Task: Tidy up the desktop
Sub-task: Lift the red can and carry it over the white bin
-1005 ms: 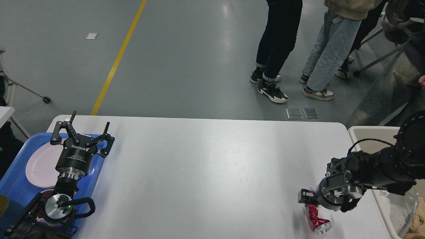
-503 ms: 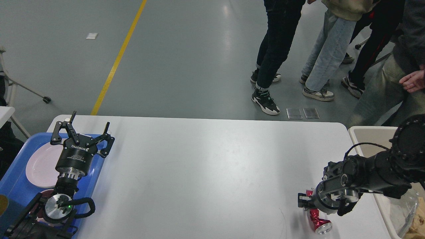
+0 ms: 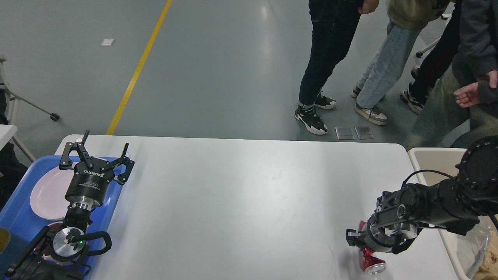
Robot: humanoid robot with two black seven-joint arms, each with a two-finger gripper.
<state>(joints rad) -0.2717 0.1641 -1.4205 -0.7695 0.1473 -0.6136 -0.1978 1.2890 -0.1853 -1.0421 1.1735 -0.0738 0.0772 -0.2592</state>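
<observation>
The white desktop (image 3: 241, 202) fills the middle of the head view. A crushed red can (image 3: 372, 262) lies on it near the front right. My right gripper (image 3: 363, 243) hangs low, right over the can's upper end and hiding part of it. Its fingers are dark and seen end-on, so I cannot tell whether they are open or shut. My left gripper (image 3: 104, 144) is open and empty. It is held above the blue tray (image 3: 19, 221) at the desktop's left end.
A white plate (image 3: 46, 194) lies in the blue tray. A beige bin (image 3: 428, 155) with a clear plastic bag (image 3: 472, 245) stands at the desktop's right edge. Several people (image 3: 327, 58) stand on the floor beyond the far right edge.
My right gripper has moved down and slightly left onto the red can. The can has barely shifted. The left arm has not moved. The people behind have stepped about.
</observation>
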